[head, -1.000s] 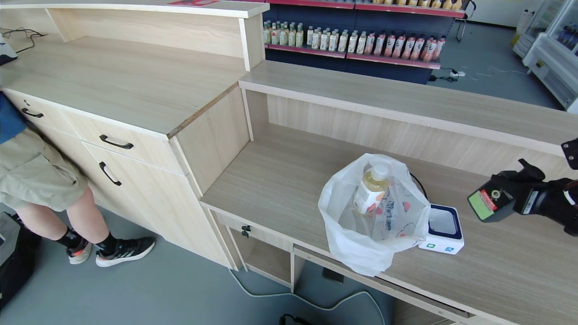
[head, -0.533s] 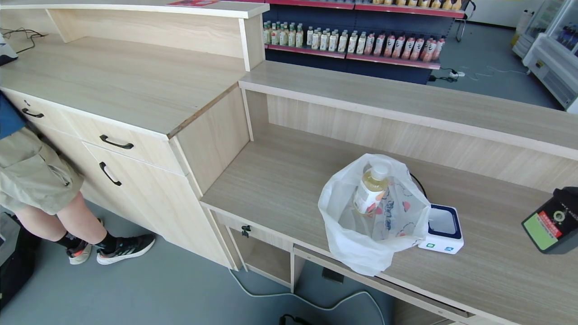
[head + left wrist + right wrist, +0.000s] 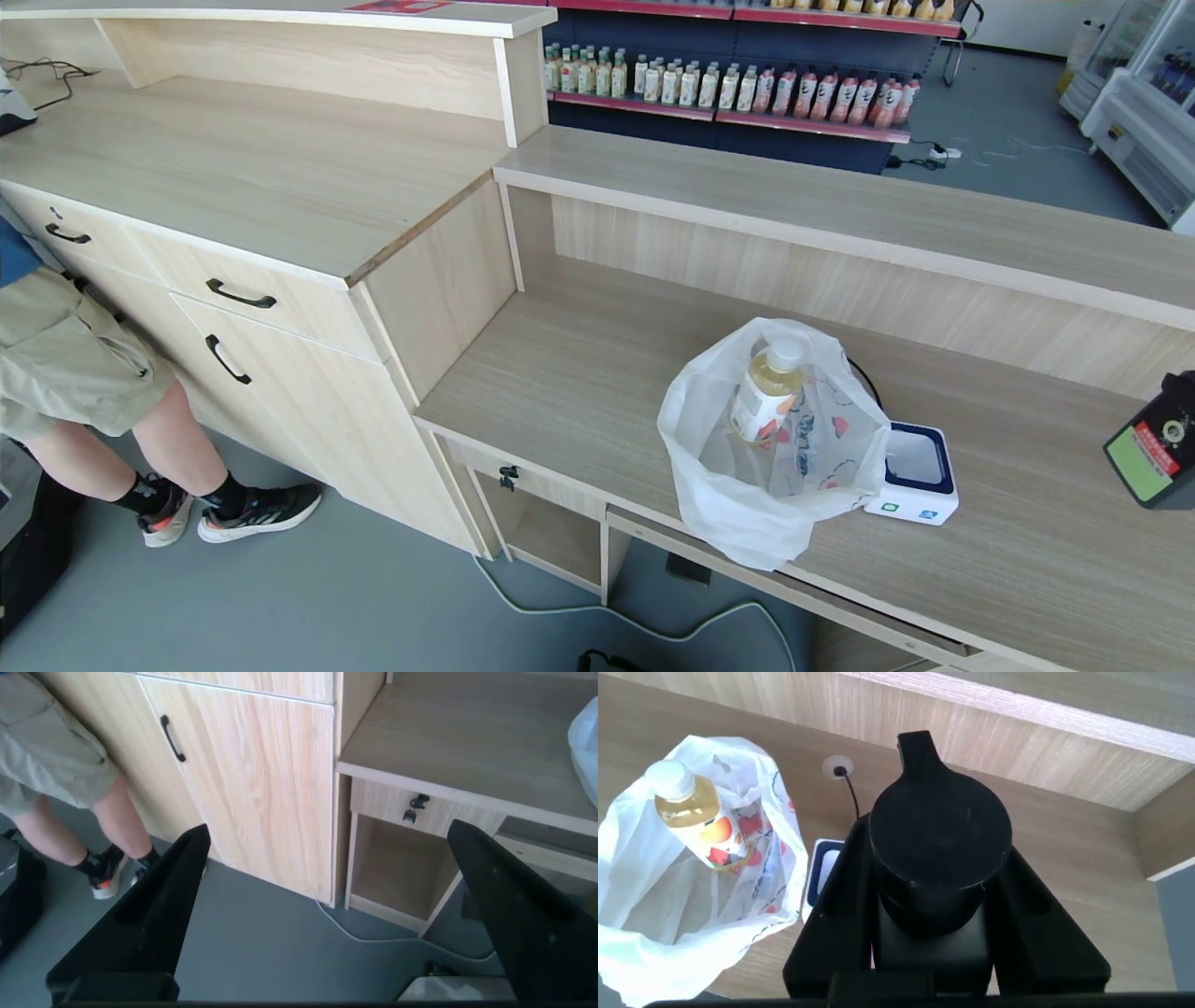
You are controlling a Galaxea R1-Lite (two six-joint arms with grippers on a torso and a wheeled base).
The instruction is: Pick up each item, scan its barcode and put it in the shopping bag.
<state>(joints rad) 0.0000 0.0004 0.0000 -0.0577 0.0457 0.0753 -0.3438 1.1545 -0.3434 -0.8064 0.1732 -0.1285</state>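
Left hand [image 3: 327,831] wide open, right hand [image 3: 938,873] squeezing a black jug [image 3: 1153,450].
The left hand holds nothing, high by the cupboard [image 3: 252,775]. On the worktop [image 3: 579,373], a bottle [image 3: 770,387] sits in the shopping bag [image 3: 738,504], which touches the scanner [image 3: 920,476]. The jug is far right.

A light wood table [image 3: 579,373] with a raised back ledge [image 3: 840,201] joins a taller cabinet [image 3: 280,187] with black-handled drawers [image 3: 271,313], all on a grey floor [image 3: 373,597]. Behind stand shop shelves [image 3: 803,123] of bottled drinks [image 3: 728,86] and a glass-fronted fridge [image 3: 1144,131]
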